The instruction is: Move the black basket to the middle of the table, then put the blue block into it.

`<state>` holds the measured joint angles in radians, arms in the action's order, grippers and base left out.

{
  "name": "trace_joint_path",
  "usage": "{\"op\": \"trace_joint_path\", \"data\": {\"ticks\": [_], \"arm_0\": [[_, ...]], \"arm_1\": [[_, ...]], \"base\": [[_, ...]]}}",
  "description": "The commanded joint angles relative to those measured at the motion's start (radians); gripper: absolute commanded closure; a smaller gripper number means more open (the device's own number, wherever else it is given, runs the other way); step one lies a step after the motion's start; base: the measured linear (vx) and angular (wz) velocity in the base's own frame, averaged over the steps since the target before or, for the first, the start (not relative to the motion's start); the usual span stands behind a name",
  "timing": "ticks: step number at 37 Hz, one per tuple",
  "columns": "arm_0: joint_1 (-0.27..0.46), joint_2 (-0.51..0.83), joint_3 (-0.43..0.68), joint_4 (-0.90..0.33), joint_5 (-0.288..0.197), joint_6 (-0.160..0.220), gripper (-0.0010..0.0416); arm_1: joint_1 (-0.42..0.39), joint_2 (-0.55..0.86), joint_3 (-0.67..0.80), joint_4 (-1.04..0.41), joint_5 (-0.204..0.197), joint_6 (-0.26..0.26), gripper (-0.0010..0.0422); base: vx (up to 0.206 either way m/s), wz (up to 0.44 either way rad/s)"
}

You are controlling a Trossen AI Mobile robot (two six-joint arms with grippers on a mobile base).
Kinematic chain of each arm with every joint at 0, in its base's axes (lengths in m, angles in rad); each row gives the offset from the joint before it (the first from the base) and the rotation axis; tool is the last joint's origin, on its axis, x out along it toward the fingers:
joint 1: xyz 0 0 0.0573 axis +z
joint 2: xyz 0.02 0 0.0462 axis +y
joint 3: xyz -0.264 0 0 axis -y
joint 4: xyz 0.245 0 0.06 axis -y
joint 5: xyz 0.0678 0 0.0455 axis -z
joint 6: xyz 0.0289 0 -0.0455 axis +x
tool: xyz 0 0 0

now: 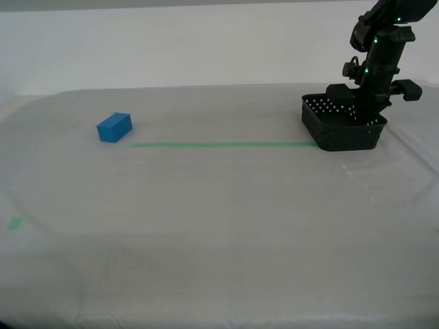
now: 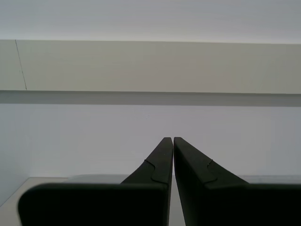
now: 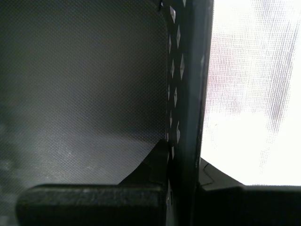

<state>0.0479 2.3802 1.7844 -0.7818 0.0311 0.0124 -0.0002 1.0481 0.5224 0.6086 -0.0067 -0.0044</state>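
**Basket wall clamped at the table's far edge; block well apart**

The small rectangular black plastic basket, its walls pierced by rows of round holes, is seen on the wide table covered in whitish-grey translucent sheeting. It stands near the table's far edge, toward the far corner at the exterior view's right, at the end of a thin green tape line that runs across the surface.

My first gripper is reached down into the basket from above, and one basket wall is clasped between its fingers: in the first wrist view one finger is seen inside against the perforated wall, the other outside it over the bright sheeting. The basket's textured floor is shown bare in that view.

The small solid bright-blue rectangular block is found on the table well apart from the basket, just beyond the other end of the tape line, nearer the far edge than the near one. A small green tape mark is seen close to the table's edge at the exterior view's left.

My second gripper is pointed at a pale wall, its fingers pressed together with nothing between them.
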Motion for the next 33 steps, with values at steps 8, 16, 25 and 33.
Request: {"op": "trace_joint_path", "data": {"ticks": [8, 16, 25, 33], "arm_0": [[0.005, -0.021, 0.000, -0.008, -0.008, 0.016, 0.0406], [0.006, -0.069, 0.000, -0.029, -0.008, 0.030, 0.0407], [0.018, -0.156, 0.000, -0.095, -0.007, 0.047, 0.0407], [0.047, -0.220, 0.000, -0.150, -0.006, 0.063, 0.0406]], "arm_1": [[0.000, 0.000, 0.001, 0.005, 0.000, 0.002, 0.0412], [0.000, 0.000, 0.001, 0.005, 0.000, 0.002, 0.0412], [0.000, 0.000, 0.001, 0.005, 0.000, 0.002, 0.0412], [0.000, 0.000, 0.001, 0.005, 0.000, 0.002, 0.0412]], "base": [[0.000, 0.000], [0.000, 0.000], [0.000, 0.000], [0.000, 0.000]]}}
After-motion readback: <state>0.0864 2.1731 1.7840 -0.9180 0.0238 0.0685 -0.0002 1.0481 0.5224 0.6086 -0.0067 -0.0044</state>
